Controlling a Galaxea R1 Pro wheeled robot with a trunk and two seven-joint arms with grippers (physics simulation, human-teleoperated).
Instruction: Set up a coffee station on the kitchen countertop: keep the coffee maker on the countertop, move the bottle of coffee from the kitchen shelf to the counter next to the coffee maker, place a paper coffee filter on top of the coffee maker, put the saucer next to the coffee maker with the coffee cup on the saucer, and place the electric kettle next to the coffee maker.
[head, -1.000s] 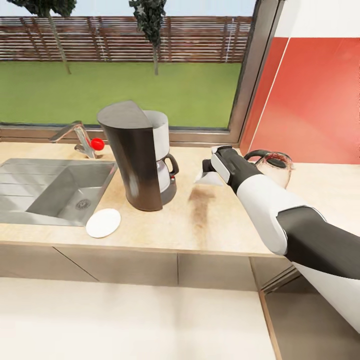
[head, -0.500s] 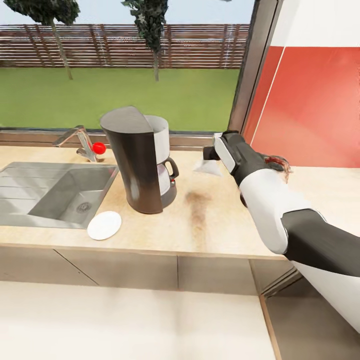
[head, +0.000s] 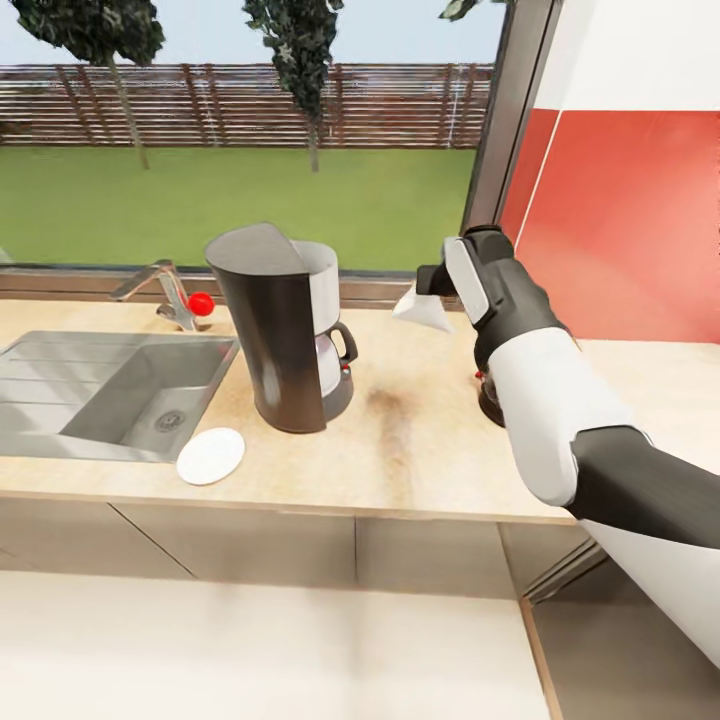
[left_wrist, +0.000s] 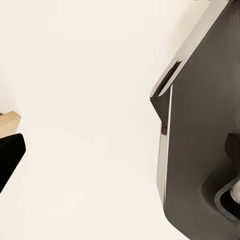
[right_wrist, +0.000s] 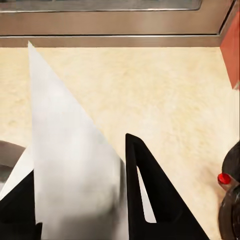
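On the kitchen countertop (head: 420, 450), beside the sink (head: 90, 385), stands the coffee maker (head: 280, 325); the saucer (head: 211, 456) lies at its base. To its right, raised, the right gripper (head: 432, 283) pinches the paper coffee filter (head: 422, 311).

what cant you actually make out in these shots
- Electric kettle: head view, almost wholly behind the right arm; right wrist view, cut by the edge.
- Left gripper: left wrist view, one dark fingertip at the edge; open or shut unclear.
- Paper coffee filter: lower part hidden between the right gripper fingers.
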